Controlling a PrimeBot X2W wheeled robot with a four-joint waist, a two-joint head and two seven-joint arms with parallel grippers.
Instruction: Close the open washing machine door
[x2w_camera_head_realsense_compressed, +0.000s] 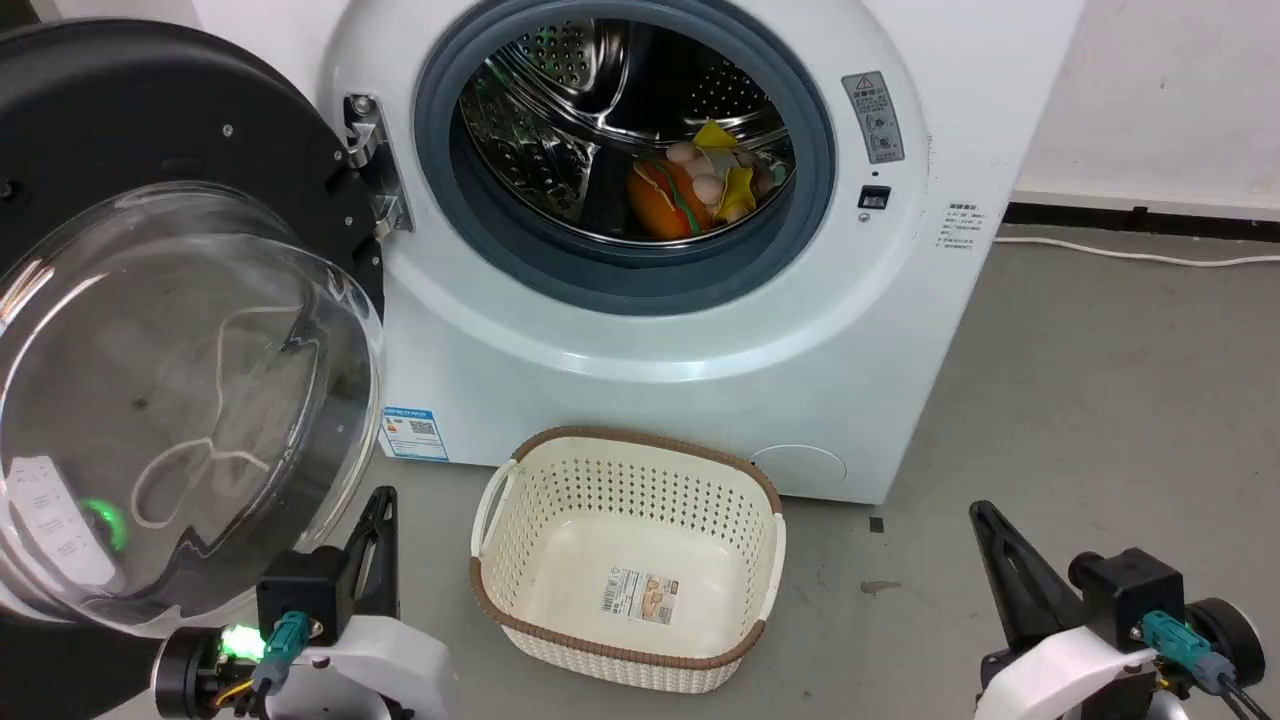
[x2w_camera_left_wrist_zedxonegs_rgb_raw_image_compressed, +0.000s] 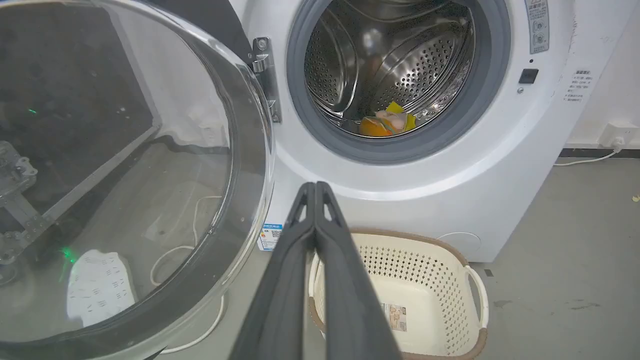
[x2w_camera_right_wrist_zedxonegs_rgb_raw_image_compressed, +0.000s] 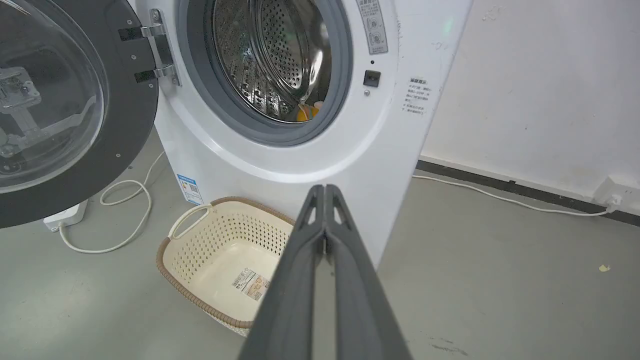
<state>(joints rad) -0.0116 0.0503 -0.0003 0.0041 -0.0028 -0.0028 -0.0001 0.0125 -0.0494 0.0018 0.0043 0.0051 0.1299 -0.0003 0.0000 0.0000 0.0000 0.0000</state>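
Note:
The washing machine door (x2w_camera_head_realsense_compressed: 150, 200) stands swung wide open to the left of the white washing machine (x2w_camera_head_realsense_compressed: 700, 330), its black rim and clear glass bowl (x2w_camera_left_wrist_zedxonegs_rgb_raw_image_compressed: 125, 175) facing me, hung on a metal hinge (x2w_camera_head_realsense_compressed: 375, 165). The same door (x2w_camera_right_wrist_zedxonegs_rgb_raw_image_compressed: 60, 100) fills the left of the right wrist view. Colourful items lie in the steel drum (x2w_camera_head_realsense_compressed: 640, 130). My left gripper (x2w_camera_head_realsense_compressed: 380, 505) is low at the left, just below the door's glass, shut and empty (x2w_camera_left_wrist_zedxonegs_rgb_raw_image_compressed: 316, 187). My right gripper (x2w_camera_head_realsense_compressed: 985, 515) is low at the right, shut with nothing in it (x2w_camera_right_wrist_zedxonegs_rgb_raw_image_compressed: 325, 190).
An empty cream perforated basket (x2w_camera_head_realsense_compressed: 510, 560) sits on the grey floor in front of the machine, between my grippers. A white power strip (x2w_camera_right_wrist_zedxonegs_rgb_raw_image_compressed: 65, 217) and looped cable (x2w_camera_right_wrist_zedxonegs_rgb_raw_image_compressed: 125, 220) lie under the door. A cable (x2w_camera_head_realsense_compressed: 1140, 257) runs along the right wall.

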